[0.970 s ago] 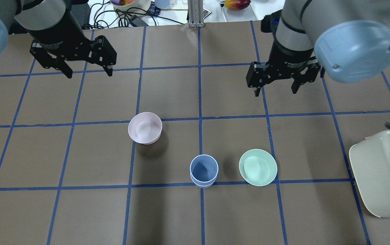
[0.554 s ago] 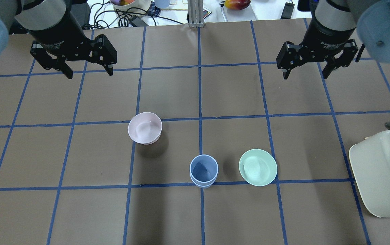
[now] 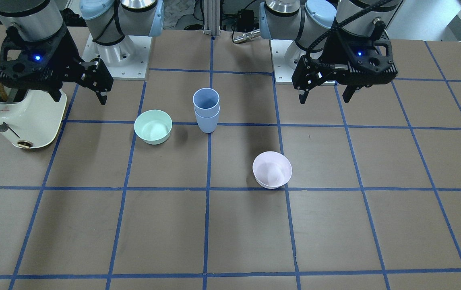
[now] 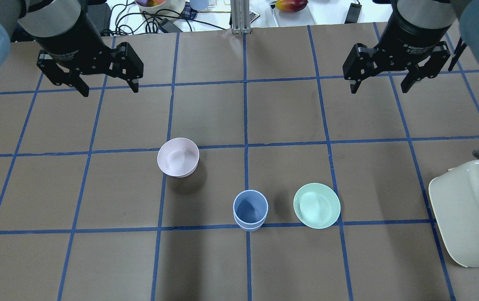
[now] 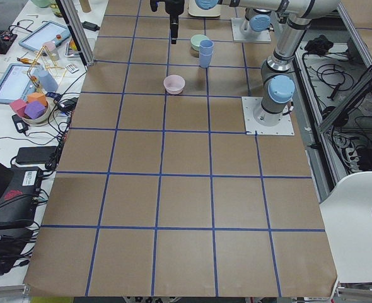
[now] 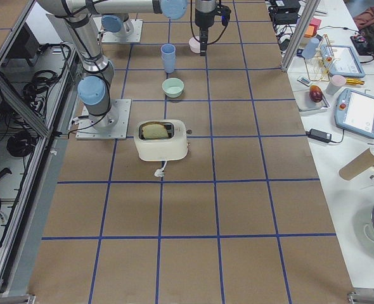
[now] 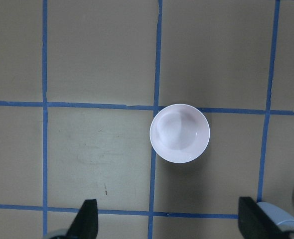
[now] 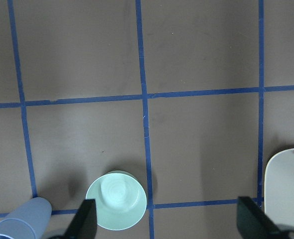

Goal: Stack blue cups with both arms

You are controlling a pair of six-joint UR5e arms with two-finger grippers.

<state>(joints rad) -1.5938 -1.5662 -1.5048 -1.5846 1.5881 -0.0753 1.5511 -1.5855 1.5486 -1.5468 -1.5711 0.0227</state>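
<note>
The two pale-blue cups [image 4: 250, 210] stand nested one inside the other, upright on the table's centre line. They also show in the front view [image 3: 206, 108] and at the lower left of the right wrist view [image 8: 22, 219]. My left gripper [image 4: 109, 90] is open and empty, high over the far left of the table, above the pink bowl [image 7: 180, 132]. My right gripper [image 4: 378, 89] is open and empty, high over the far right, well away from the cups. In the front view the left gripper [image 3: 323, 98] is on the right and the right gripper [image 3: 79, 98] on the left.
A pale pink bowl [image 4: 178, 157] sits left of the cups and further out. A mint-green bowl [image 4: 316, 205] sits just right of the cups. A cream toaster [image 4: 469, 213] holding toast stands at the right edge. Cables and clutter lie beyond the far edge.
My right gripper has moved to the right and up, still open and empty. The left gripper, cups and bowls have not moved.
</note>
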